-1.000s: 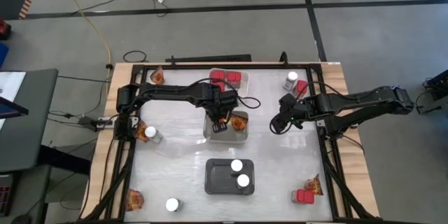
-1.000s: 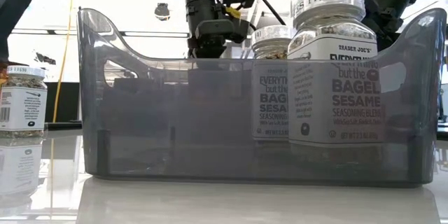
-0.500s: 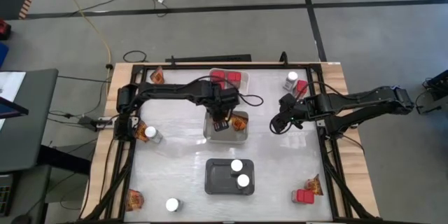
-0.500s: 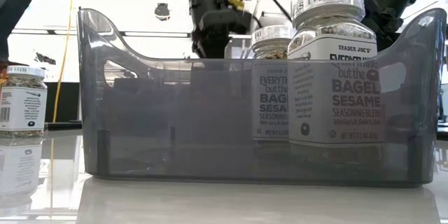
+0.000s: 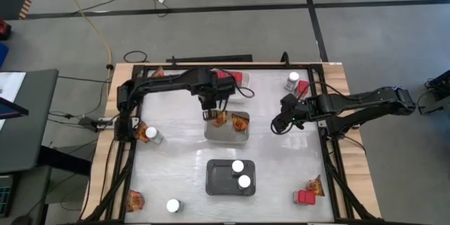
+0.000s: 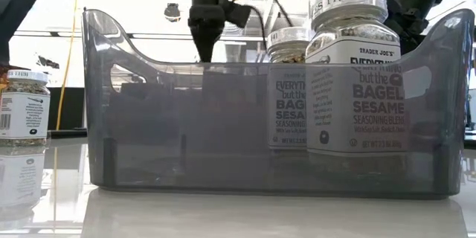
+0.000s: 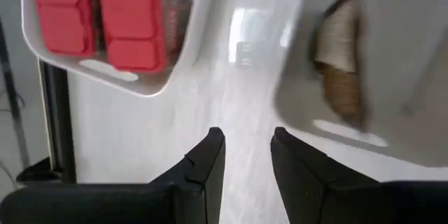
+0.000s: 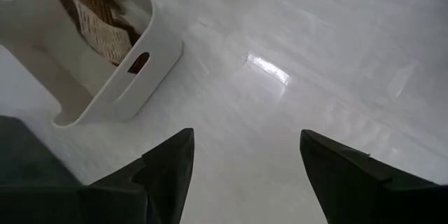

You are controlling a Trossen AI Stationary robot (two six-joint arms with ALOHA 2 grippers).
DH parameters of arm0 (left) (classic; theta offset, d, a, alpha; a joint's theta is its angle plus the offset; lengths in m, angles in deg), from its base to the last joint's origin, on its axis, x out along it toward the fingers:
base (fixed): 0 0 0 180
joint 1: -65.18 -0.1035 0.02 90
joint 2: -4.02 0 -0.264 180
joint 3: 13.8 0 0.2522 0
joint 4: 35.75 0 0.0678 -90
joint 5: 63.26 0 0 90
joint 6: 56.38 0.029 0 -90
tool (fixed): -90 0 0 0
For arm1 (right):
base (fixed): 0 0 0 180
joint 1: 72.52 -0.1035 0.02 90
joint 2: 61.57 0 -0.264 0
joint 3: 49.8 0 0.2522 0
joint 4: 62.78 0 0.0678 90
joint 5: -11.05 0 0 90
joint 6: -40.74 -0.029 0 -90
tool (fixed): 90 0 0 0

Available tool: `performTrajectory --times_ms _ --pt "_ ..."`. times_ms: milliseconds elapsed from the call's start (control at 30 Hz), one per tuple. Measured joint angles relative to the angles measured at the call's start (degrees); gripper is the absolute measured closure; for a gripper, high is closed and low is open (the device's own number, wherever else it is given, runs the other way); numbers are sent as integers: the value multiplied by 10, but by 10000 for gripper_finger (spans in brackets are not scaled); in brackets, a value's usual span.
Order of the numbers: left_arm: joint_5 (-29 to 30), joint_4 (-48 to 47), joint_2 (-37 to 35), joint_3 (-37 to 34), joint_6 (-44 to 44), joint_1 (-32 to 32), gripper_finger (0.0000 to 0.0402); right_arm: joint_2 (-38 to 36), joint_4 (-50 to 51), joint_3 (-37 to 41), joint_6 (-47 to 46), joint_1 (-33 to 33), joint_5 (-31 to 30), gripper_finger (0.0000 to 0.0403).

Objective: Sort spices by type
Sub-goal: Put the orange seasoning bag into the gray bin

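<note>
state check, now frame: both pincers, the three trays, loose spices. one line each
Left pincer: open, empty, between the white and clear trays.
Right pincer: open, empty, over bare table.
White tray: holds red boxes.
Clear tray: holds brown packets.
Grey tray: holds two jars, upright.
Loose spices: a jar at the near edge, others at the table's corners.

Red boxy containers (image 7: pixel 129 24), orange-brown packets (image 5: pixel 239 122), white-lidded jars (image 5: pixel 238 166) (black label text), dark grey tray (image 5: pixel 218 183)
</note>
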Motion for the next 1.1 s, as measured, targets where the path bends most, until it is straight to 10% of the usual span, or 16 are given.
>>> performTrajectory --times_ms 467,1100 --pt "-15 116 -164 -226 -58 -222 291 9 -19 0 -45 8 -15 117" --pt "-11 108 -215 -250 2 -477 291 87 -67 0 -50 27 -14 117"
